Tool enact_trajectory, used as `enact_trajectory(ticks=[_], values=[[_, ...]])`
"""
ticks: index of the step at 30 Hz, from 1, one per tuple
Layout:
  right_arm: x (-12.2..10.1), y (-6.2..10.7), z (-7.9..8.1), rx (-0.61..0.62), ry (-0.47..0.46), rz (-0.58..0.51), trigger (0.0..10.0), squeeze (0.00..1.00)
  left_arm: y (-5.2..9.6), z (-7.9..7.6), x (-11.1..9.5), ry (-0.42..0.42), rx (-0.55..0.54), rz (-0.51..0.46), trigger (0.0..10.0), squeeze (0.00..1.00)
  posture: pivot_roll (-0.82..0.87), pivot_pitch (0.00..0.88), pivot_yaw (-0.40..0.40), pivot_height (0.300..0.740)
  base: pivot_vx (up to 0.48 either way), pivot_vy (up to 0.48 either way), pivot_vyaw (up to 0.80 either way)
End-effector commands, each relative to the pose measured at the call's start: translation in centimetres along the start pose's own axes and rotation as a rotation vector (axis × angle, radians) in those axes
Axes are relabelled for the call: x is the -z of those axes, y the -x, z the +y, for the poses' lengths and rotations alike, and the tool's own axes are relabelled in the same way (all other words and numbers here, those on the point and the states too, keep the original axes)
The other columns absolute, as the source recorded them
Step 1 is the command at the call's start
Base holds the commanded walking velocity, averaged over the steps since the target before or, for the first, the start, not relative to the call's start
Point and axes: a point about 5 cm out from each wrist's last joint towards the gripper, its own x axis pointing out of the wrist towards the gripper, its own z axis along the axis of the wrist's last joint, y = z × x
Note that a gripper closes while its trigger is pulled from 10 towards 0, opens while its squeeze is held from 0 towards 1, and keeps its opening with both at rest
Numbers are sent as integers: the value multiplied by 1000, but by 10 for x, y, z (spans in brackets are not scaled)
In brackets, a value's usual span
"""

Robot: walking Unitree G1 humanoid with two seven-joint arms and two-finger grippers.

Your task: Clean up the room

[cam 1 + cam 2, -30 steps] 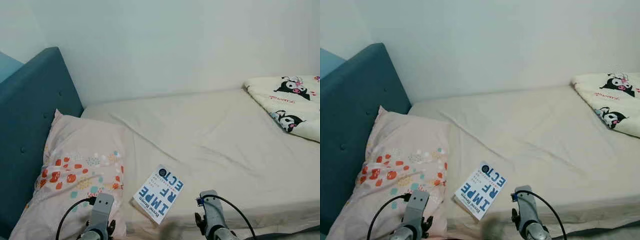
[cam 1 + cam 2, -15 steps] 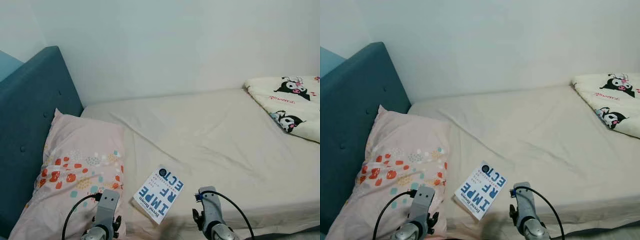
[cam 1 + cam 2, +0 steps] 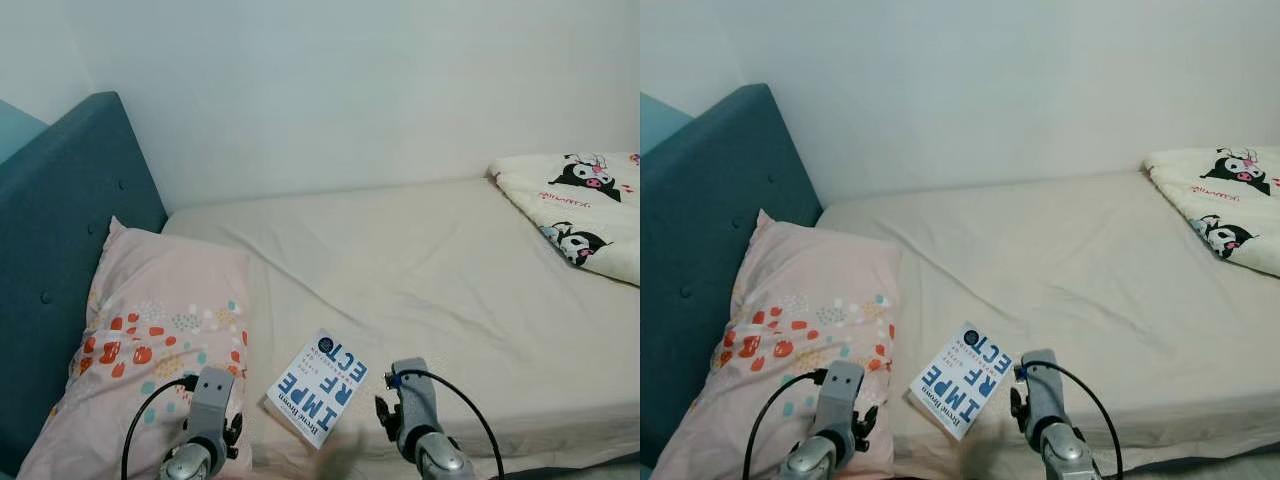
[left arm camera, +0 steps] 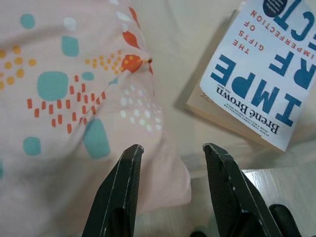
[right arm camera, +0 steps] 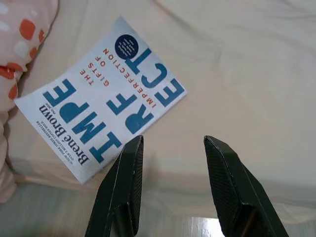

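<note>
Here, book (image 3: 317, 388): flat on bed (image 3: 450, 290), beside pillow (image 3: 150, 350).
Left gripper (image 4: 170, 150): open, empty, above pillow corner.
Right gripper (image 5: 173, 143): open, empty, above book edge.

Book: white paperback (image 3: 317, 387) with big blue letters, closed, cover up, before me.
Pose: flat, turned at a slant.
Place: near my edge of the bed (image 3: 450, 270), just beside the pillow (image 3: 150, 350).

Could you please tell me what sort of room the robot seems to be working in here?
Most likely a bedroom: a bed with a blue padded headboard, a patterned pillow and a folded cartoon blanket, with a book lying near the edge.
</note>
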Motion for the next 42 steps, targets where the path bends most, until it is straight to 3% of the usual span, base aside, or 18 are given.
enact_trajectory(ticks=[1, 11, 23, 26, 42], values=[[-4, -2, 4, -12, -2, -23, 10000, 0, 2, 9, 0, -3, -25, -11, 10000, 0, 39, 0, 24, 740, 0, 0, 0], [-14, -2, 1, -2, 20, -86, 10000, 0, 0, 6, -9, 78, -31, -74, 10000, 0, 38, 0, 20, 740, 0, -147, 204], [-27, -6, 0, -4, 71, -119, 10000, 0, -2, 5, -17, 58, -42, -96, 10000, 0, 41, 0, 20, 740, 0, -452, 800], [-26, -7, 1, -15, 61, -106, 10000, 0, -2, 6, -18, 101, -57, -94, 10000, 0, 41, 0, 18, 740, 0, 0, 0], [-30, -8, 6, -46, 76, -121, 10000, 0, -3, 6, -25, 90, -46, -122, 10000, 0, 41, 0, 22, 740, 0, 0, 0]])
